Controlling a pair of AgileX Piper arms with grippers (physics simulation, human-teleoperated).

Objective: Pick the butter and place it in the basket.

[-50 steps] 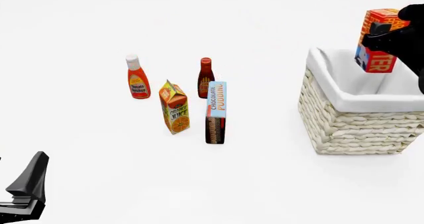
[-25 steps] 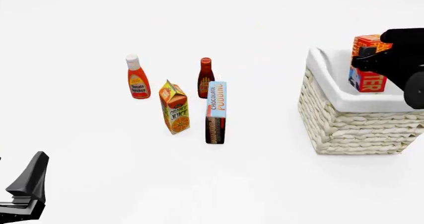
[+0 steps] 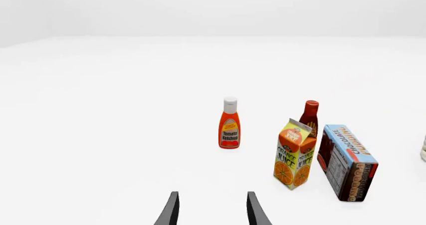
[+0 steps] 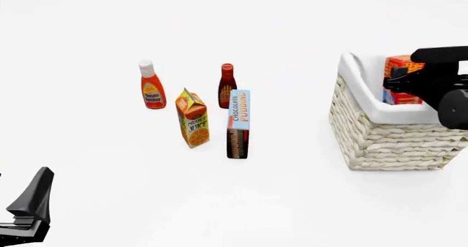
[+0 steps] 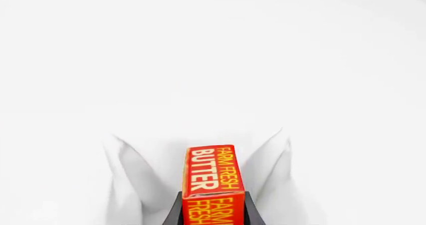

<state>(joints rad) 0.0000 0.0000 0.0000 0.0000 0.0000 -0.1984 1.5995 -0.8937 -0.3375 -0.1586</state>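
The right gripper clamps the red-orange rectangular butter box inside the cream wicker basket at the desk's right edge; the left gripper is spread apart.

The right gripper is lower now than a second ago, carrying the butter down from above the basket at 3 o'clock. The box, earlier clear of the rim with its lettering in full sight, now sits partly below the white liner, only its top showing. The fingers stay clamped on its sides.
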